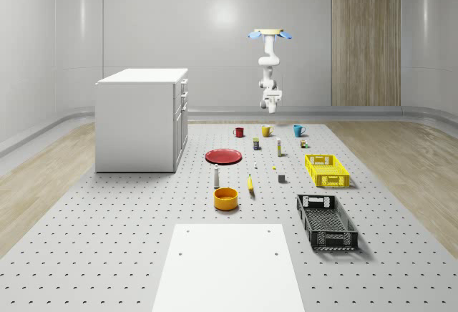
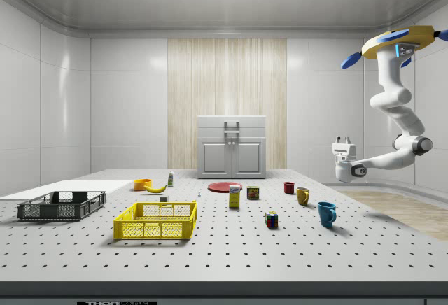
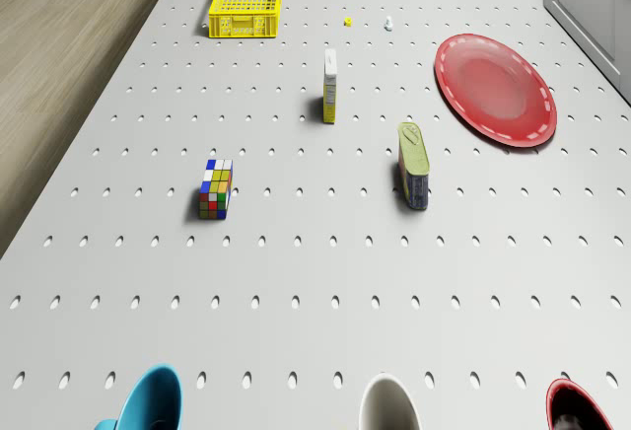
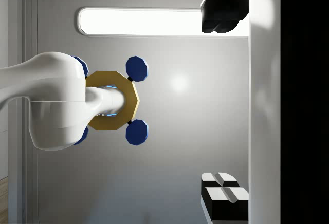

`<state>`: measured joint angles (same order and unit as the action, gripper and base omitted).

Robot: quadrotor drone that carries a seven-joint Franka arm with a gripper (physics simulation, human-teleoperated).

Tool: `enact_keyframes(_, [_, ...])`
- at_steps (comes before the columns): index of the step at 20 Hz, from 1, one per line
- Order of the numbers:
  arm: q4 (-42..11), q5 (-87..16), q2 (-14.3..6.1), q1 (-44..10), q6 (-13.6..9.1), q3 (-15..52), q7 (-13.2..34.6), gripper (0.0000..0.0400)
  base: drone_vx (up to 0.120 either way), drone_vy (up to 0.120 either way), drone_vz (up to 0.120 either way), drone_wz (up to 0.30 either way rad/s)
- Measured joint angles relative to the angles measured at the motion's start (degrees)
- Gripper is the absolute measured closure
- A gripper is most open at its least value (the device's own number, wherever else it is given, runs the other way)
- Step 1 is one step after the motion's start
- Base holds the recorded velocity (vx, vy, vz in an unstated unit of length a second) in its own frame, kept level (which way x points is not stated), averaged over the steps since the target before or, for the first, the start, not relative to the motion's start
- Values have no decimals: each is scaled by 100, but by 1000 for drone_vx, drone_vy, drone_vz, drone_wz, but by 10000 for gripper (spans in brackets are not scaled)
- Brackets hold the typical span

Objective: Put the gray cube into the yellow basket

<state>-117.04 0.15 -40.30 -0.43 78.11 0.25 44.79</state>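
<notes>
drone (image 2: pixel 395 44): hovering beyond mugs | fingers (image 4: pixel 222 196): spread, pointing up, empty | gray cube (image 1: pixel 282 179): beside yellow basket (image 1: pixel 327 170)

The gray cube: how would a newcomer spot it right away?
Find the long yellow mesh basket on the perforated table. Just off its whole-scene left side sits the small gray cube. It is the plain, dull-coloured block; the other cube nearby is multicoloured.
</notes>
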Motion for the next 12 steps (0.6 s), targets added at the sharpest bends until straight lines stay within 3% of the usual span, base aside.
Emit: enact_keyframes(12, [-25, -8, -32, -8, 46, 11, -2, 0, 120, 0, 0, 0])
